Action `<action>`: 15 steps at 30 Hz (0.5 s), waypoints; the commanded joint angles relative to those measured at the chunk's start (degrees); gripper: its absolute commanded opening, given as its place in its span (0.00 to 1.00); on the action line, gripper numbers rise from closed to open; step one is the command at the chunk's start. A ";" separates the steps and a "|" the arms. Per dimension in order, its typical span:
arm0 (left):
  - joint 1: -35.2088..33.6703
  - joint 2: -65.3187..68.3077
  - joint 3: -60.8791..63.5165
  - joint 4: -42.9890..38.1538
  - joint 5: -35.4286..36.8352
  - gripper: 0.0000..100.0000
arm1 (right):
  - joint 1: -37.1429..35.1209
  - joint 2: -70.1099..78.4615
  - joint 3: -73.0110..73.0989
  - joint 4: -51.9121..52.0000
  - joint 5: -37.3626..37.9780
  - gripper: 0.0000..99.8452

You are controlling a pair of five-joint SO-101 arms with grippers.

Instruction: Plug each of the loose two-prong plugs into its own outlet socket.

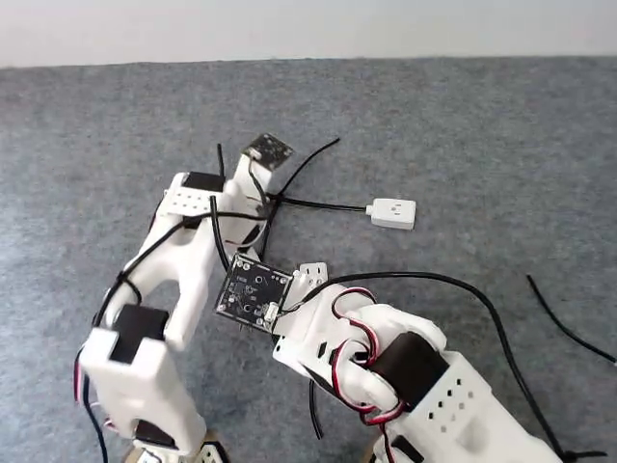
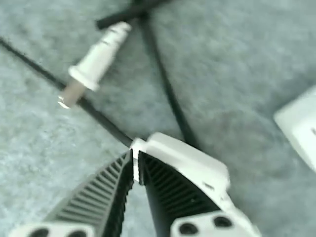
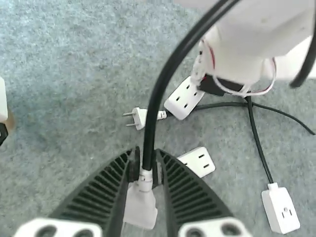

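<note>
My right gripper (image 3: 144, 155) is shut on a white plug (image 3: 140, 205), whose black cord (image 3: 160, 94) runs up between the fingers. Past it a loose two-prong plug (image 3: 139, 118) lies on the grey mat next to a white multi-outlet block (image 3: 183, 100). Two more white sockets (image 3: 198, 161) (image 3: 280, 211) lie nearby on black cords. My left gripper (image 2: 134, 150) is shut just above the mat, on the corded end of a white socket (image 2: 98, 118). A white plug (image 2: 94, 64) lies a short way beyond its tips. In the high view one socket (image 1: 392, 212) lies right of the grippers.
Black cords (image 1: 308, 169) cross the grey mat (image 1: 482, 125) between the two arms. The left arm (image 1: 183, 260) and the right arm (image 1: 386, 357) stand close together. A further socket shows at the edge of the left wrist view (image 2: 301, 123). Another cord (image 1: 564, 323) trails at the right.
</note>
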 commanded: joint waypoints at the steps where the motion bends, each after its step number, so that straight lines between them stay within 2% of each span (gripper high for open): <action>1: 1.32 -6.68 3.21 -1.49 -2.99 0.02 | 0.92 2.59 -0.53 -2.33 0.62 0.01; 15: 4.13 -22.24 22.55 -13.80 -8.35 0.02 | 3.38 10.33 -0.79 -7.08 0.18 0.01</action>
